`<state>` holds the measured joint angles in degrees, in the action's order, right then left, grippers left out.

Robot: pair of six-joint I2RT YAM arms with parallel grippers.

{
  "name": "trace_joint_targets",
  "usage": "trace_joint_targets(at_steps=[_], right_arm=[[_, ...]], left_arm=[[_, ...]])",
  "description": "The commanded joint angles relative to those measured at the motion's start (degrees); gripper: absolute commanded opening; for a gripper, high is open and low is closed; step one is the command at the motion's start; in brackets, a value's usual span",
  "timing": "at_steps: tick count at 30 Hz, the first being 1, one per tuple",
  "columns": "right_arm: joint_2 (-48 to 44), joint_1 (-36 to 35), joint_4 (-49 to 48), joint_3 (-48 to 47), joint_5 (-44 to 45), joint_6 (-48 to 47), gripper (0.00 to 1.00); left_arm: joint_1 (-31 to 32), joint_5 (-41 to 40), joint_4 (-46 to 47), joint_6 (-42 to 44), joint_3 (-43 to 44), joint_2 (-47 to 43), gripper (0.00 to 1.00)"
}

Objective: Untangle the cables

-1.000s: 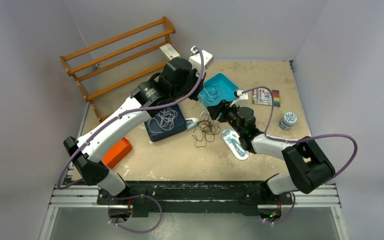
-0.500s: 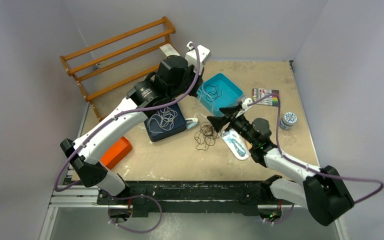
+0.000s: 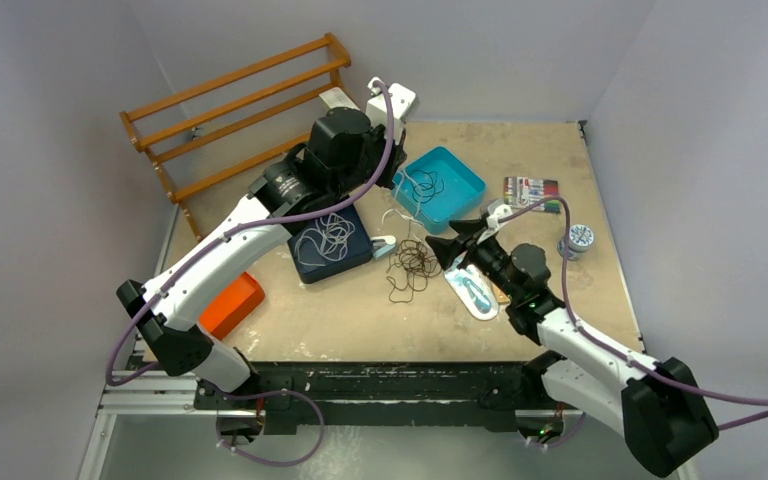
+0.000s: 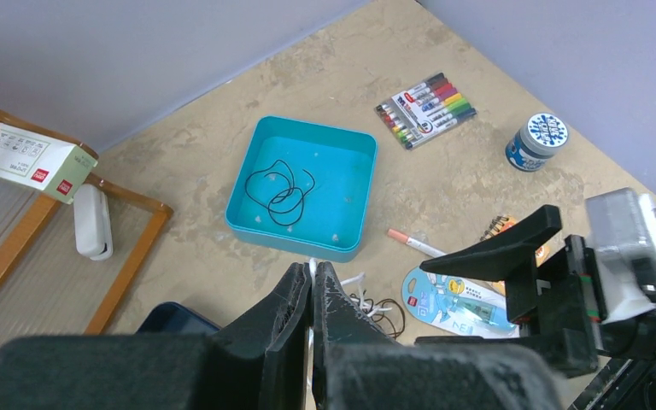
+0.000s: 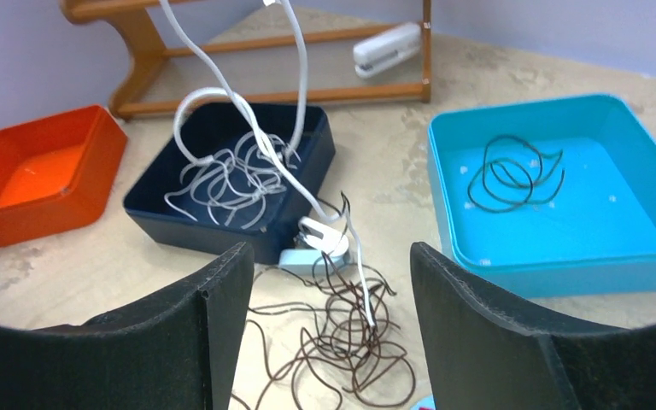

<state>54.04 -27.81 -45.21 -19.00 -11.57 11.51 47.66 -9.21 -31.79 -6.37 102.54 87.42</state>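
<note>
Two jobs: left fingers [image 4: 286, 316] clench white cable [image 5: 260, 139] high, to draw it off brown cable [image 5: 350, 346]; right fingers [image 5: 213, 299] spread, poised to pin that.

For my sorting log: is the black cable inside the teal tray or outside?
Inside: the black cable lies coiled within the teal tray.

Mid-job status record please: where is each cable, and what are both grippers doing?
white cable: hangs from the left gripper down to the brown cable; another white cable lies coiled in the navy tray
black cable: loose coil, alone in the teal tray
brown cable: tangled heap on the table between the trays, with a white strand lying across it
left gripper: shut on the white cable, above the trays
right gripper: open, holding nothing, pointed at the brown cable
</note>
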Motion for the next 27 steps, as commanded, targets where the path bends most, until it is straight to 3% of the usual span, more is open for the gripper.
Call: trace_joint_targets(at_steps=[1, 7, 13, 21, 27], right_arm=[[3.2, 0.2, 0.5, -1.8, 3.7, -2.0, 0.67], [7.7, 0.2, -2.3, -3.4, 3.8, -2.1, 0.58], [13.9, 0.2, -7.8, -5.5, -1.5, -5.7, 0.59], [19.2, 0.1, -5.6, -9.5, 7.5, -5.6, 0.50], [19.4, 0.2, -5.6, -9.1, 10.0, -5.0, 0.49]], left_arm=[[-0.2, -0.5, 2.6, 0.4, 3.1, -2.2, 0.00], [-0.2, 0.2, 2.6, 0.5, 3.2, -2.0, 0.00], [-0.2, 0.3, 2.3, 0.8, 3.3, -2.0, 0.00], [-0.2, 0.3, 2.2, 1.1, 3.6, -2.6, 0.00], [-0.2, 0.3, 2.2, 1.3, 3.2, -2.9, 0.00]])
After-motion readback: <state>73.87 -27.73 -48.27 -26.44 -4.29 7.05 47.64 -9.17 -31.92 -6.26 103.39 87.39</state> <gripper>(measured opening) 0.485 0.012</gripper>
